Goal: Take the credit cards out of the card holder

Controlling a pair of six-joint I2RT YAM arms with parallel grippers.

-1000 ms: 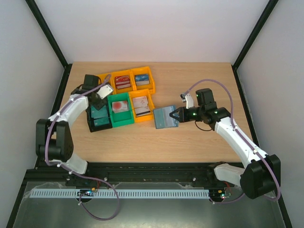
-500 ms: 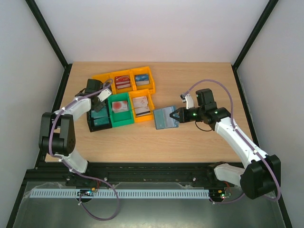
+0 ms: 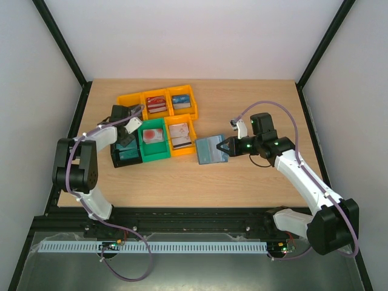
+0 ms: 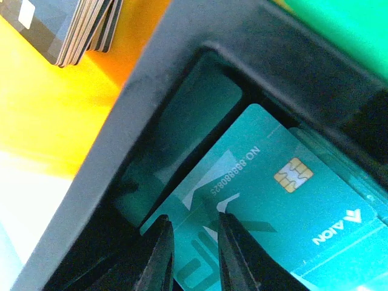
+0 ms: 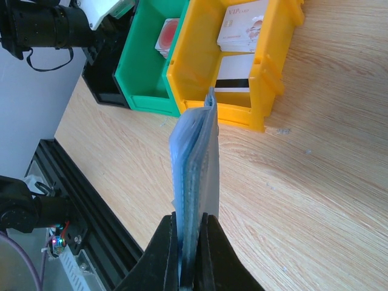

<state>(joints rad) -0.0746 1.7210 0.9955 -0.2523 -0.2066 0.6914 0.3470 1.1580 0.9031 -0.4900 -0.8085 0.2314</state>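
The teal-blue card holder [image 3: 211,150] is held up above the table, and my right gripper [image 3: 225,147] is shut on its near end. In the right wrist view the holder [image 5: 197,163] rises straight up from the shut right gripper [image 5: 189,221], pale blue sleeves pressed together. My left gripper [image 3: 126,134] hangs over the black bin [image 3: 126,157]. In the left wrist view the left gripper [image 4: 193,227] is open a little, its fingertips just above a teal credit card [image 4: 285,200] lying flat in the black bin [image 4: 182,54] on other teal cards.
A green bin [image 3: 153,153] with a red-and-white card sits beside the black bin. Orange bins [image 3: 182,150] [image 3: 159,94] around them hold more cards. In the right wrist view an orange bin [image 5: 254,103] and the green bin [image 5: 145,91] stand just beyond the holder.
My left arm has moved down while its gripper has stayed over the black bin. The right arm and the card holder have not moved.
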